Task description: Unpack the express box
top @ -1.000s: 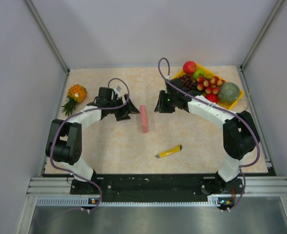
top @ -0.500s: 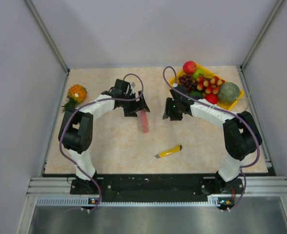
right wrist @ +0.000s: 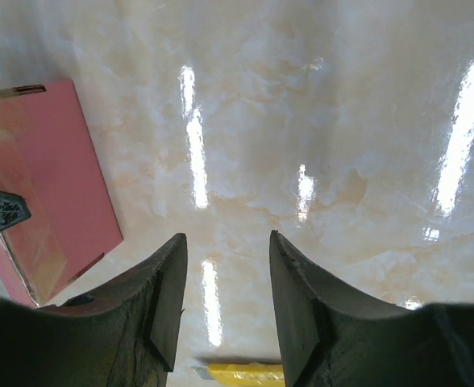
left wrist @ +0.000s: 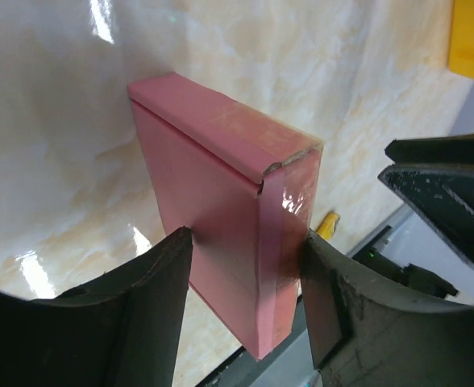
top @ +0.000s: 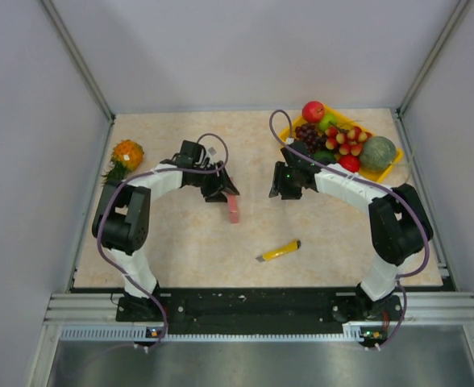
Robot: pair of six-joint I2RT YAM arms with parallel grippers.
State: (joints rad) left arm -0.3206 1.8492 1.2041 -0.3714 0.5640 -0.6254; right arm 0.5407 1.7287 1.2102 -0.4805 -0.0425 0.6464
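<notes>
The express box (top: 234, 210) is a small flat pink cardboard box standing on its narrow edge near the table's middle. In the left wrist view the box (left wrist: 221, 185) sits between my fingers, with clear tape along its narrow side. My left gripper (top: 223, 192) (left wrist: 245, 238) is partly open around the box, a finger on either side. My right gripper (top: 280, 185) (right wrist: 225, 238) is open and empty, a short way right of the box, over bare table. The box shows at the left of the right wrist view (right wrist: 47, 173).
A yellow utility knife (top: 279, 251) lies on the table nearer the front and also shows in the right wrist view (right wrist: 245, 373). A yellow fruit tray (top: 384, 168) with fruit stands at the back right. A small pineapple (top: 125, 155) lies at the back left.
My left gripper swung right to the pink box and closed partway around it, then drew back slightly; the box now looks shorter from above. My right gripper shifted a little right and down, then stayed.
</notes>
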